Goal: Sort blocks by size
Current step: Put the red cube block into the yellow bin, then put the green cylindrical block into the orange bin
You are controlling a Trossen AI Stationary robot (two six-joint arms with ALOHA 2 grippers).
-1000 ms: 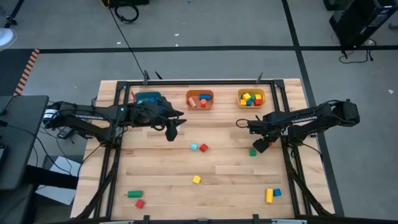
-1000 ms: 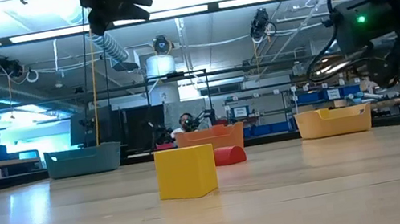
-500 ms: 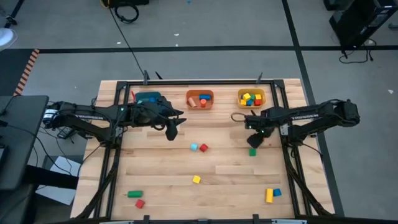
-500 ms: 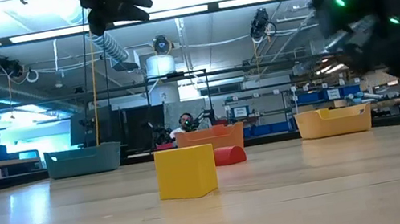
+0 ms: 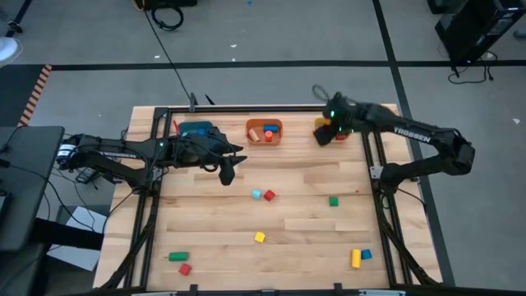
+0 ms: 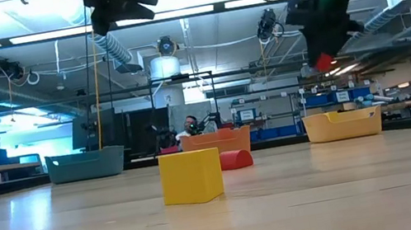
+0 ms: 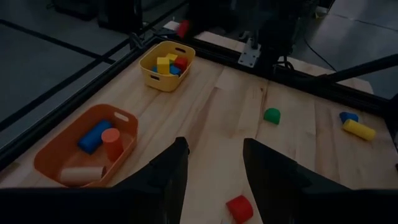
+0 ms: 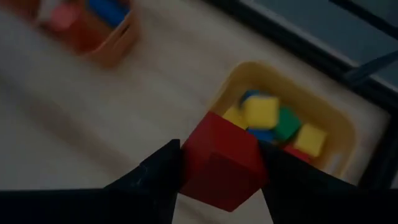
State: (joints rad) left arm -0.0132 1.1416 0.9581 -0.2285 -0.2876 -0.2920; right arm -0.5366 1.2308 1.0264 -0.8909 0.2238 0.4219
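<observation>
Red block (image 8: 221, 158): clamped between the two fingers of the right gripper (image 8: 217, 168), in the air above the near edge of the yellow bin (image 5: 332, 129).
Change: a second ago the right gripper was low over the table's right side beside the green block; it has since swung up and back to the yellow bin, carrying the red block.
Green block (image 5: 334, 201): alone on the table where the gripper was, unmoved.
Yellow bin contents: yellow, blue, green and red blocks.
Left gripper (image 7: 211, 165): hangs above the table in front of the teal bin (image 5: 196, 130), unmoved, fingers parted with nothing between them.
Orange bin (image 5: 264, 131): between the teal and yellow bins, with a blue bar, an orange piece and a pale one.
Loose blocks: a light blue block (image 5: 256, 194) touching a red one (image 5: 269, 195) at mid-table; a yellow cube (image 5: 260, 237) nearer the front; a green bar (image 5: 177, 256) and a red block (image 5: 184, 269) front left; a yellow bar (image 5: 356, 258) and a blue block (image 5: 366, 254) front right.
In the way: nothing between the held block and the bin.
</observation>
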